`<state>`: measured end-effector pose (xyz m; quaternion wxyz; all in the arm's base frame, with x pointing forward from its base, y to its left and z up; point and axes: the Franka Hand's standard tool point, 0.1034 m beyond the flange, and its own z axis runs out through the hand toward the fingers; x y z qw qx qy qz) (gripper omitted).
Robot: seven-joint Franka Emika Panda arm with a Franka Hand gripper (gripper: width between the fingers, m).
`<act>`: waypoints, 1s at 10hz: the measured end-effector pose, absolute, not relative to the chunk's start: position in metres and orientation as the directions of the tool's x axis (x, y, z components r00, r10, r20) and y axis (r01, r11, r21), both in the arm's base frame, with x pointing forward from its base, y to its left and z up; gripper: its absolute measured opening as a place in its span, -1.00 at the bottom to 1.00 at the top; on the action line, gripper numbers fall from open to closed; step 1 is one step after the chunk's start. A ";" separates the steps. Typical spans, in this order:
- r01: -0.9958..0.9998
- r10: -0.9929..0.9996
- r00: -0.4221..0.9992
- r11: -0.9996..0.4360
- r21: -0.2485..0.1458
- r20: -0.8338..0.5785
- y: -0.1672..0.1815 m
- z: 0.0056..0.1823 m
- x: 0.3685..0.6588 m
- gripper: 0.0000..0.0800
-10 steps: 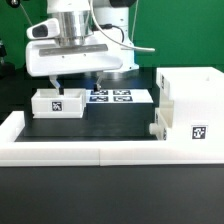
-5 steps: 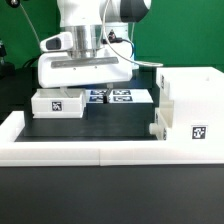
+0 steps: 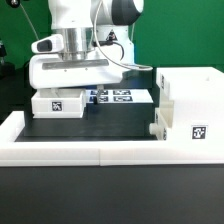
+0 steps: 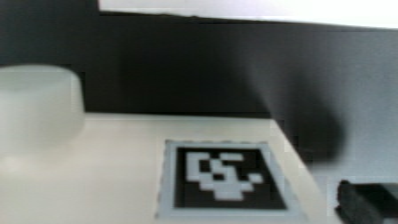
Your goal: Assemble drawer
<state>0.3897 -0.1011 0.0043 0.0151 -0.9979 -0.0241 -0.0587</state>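
Note:
A small white open-top tray [image 3: 57, 103] with a square tag on its front stands at the exterior view's left on the dark table. My gripper [image 3: 72, 91] hangs low, right over the tray, and one fingertip is hidden behind the tray's rim, the other shows just right of the tray. The tall white casing [image 3: 192, 104] stands at the exterior view's right, with a small white part [image 3: 156, 130] against its lower side. The wrist view shows a white surface with a tag [image 4: 222, 172] up close and one dark finger [image 4: 366, 196] at the edge, set wide. The gripper grasps nothing that I can see.
The marker board [image 3: 122, 96] lies flat between the tray and the casing. A long low white border rail [image 3: 80, 150] runs along the front and up the exterior view's left side. A blurred white rounded shape [image 4: 36, 105] is in the wrist view.
The gripper has come down onto the tray. One of its open fingers, visible above the tray one second ago, is now hidden.

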 end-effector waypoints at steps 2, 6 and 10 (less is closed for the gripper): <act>0.048 0.045 0.990 -0.999 -0.020 0.130 -0.102 0.004 0.390 -0.02; 0.048 0.045 0.990 -0.999 -0.020 0.131 -0.102 0.004 0.390 -0.90; 0.048 0.045 0.990 -0.999 -0.020 0.131 -0.102 0.004 0.390 -0.90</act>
